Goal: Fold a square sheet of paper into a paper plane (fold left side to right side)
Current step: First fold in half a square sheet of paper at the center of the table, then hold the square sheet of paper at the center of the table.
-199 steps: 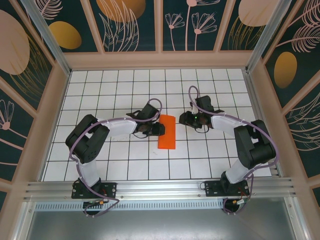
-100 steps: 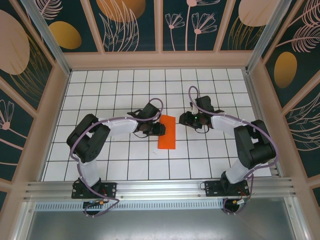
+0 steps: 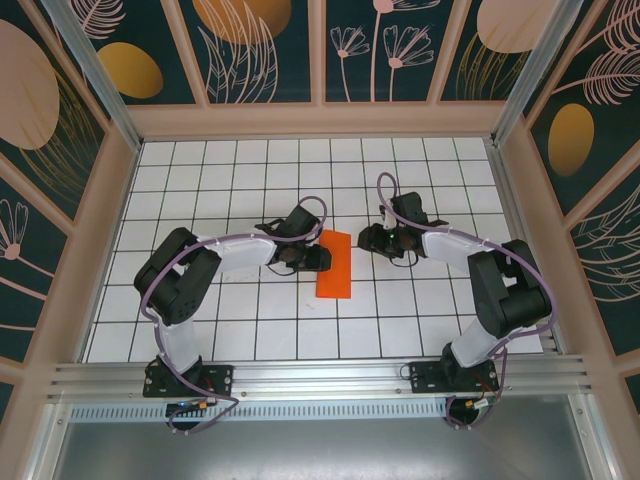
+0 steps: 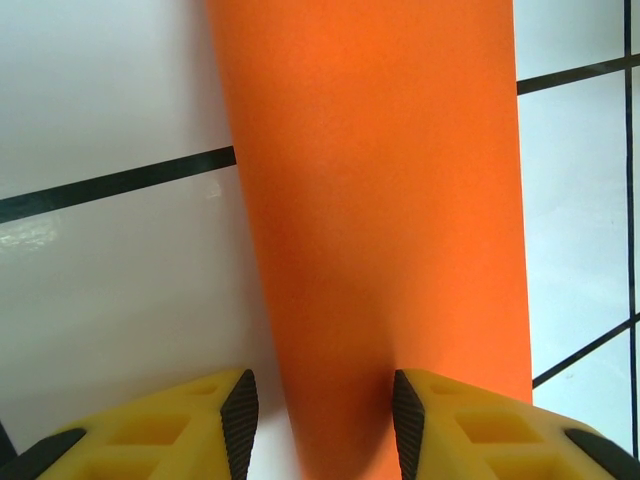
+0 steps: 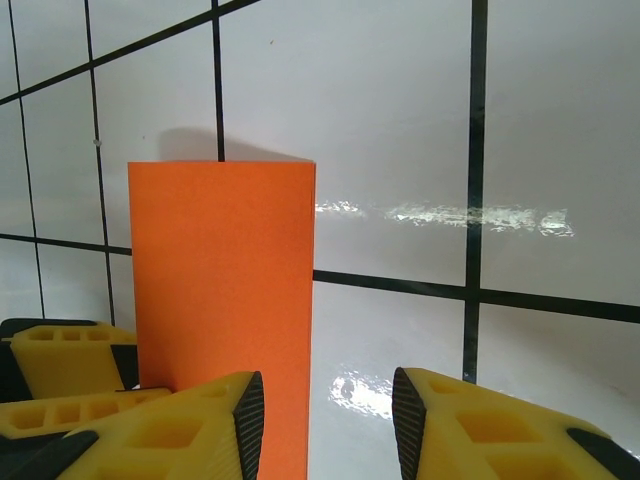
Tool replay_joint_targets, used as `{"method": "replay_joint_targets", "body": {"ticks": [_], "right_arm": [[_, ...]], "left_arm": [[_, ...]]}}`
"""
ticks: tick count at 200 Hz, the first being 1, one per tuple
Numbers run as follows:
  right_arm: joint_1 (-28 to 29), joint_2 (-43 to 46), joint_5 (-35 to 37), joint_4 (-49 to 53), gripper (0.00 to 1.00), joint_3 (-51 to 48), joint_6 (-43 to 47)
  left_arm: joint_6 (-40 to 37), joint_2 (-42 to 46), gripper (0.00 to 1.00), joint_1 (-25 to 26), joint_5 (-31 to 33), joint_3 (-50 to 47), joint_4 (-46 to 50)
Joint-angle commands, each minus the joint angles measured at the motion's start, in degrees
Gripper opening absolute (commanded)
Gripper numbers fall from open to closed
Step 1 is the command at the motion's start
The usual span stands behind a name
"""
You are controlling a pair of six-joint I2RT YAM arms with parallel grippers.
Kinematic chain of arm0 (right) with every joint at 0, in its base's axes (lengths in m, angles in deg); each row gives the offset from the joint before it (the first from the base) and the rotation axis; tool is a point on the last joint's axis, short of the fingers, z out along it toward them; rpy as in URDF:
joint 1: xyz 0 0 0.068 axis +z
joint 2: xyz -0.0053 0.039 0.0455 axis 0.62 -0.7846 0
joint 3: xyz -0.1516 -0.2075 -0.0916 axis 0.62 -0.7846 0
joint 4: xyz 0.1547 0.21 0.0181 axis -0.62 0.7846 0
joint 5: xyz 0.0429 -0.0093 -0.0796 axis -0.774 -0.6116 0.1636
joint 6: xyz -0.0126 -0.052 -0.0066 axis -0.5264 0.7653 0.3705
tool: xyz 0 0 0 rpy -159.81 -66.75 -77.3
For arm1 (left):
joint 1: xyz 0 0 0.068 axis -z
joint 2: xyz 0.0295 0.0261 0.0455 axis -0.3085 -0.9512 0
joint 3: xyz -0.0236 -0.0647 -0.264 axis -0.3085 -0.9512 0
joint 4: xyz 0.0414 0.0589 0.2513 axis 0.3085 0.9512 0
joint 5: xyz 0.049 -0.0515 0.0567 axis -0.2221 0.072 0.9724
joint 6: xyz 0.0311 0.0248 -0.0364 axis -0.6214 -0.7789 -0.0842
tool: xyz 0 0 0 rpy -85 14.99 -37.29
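Square sheet of thin bright orange paper (image 3: 335, 264) lies flat near the middle of the white grid-tiled table (image 3: 250, 320). It is already a narrow rectangle, its long sides running away from my bases and a little askew to the grid lines. I judge the left-to-right fold is laid over and needs setting.

My left gripper (image 3: 318, 258) is at the sheet's left long side, jaws spread and gripping nothing. In the left wrist view (image 4: 325, 400) the orange strip (image 4: 380, 200) runs up from between the black pads, with a sliver of bare table beside the left pad. My right gripper (image 3: 366, 238) sits just off the right side, apart from the paper. Its jaws are also spread (image 5: 325, 400), with the sheet's right edge (image 5: 220, 300) and bare table in the gap.

To do this well, I would pin one end lightly with one gripper and draw the other low along the folded edge. I would first check that the free edges meet squarely, since thin paper will skid on this glossy surface.

I can read no brand, label or writing; the paper is plain.
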Motion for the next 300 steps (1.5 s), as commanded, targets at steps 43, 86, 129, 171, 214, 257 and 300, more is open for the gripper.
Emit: {"method": "replay_joint_targets", "body": {"ticks": [43, 86, 129, 171, 214, 257, 300], "right_arm": [[0.8, 0.4, -2.4, -0.6, 0.41, -1.1, -0.1], [1.7, -0.5, -3.0, -0.9, 0.41, -0.9, -0.5], [2.4, -1.0, -4.1, -2.6, 0.40, -1.0, -2.1], [4.1, -3.0, -6.0, -4.4, 0.30, -0.5, -3.8], [6.2, -6.1, -6.2, -4.4, 0.18, 0.9, -4.4], [7.0, -8.6, -5.6, -2.5, 0.16, 2.0, -3.8], [7.2, -10.5, -4.0, 0.1, 0.16, 2.5, -3.1]], "left_arm": [[-1.3, -2.7, 0.44, 1.2, 1.1, 1.1, 2.4], [-1.3, -2.6, 0.44, 1.3, 1.3, 1.0, 2.4], [-1.3, -2.5, 0.44, 1.3, 1.4, 0.8, 2.4], [-1.2, -2.5, 0.44, 1.2, 1.5, 0.7, 2.4], [-1.4, -2.4, 0.44, 1.2, 1.6, 0.6, 2.4], [-1.4, -2.5, 0.44, 1.2, 1.8, 0.6, 2.6], [-1.5, -2.4, 0.44, 1.3, 2.0, 0.6, 2.7]]}}
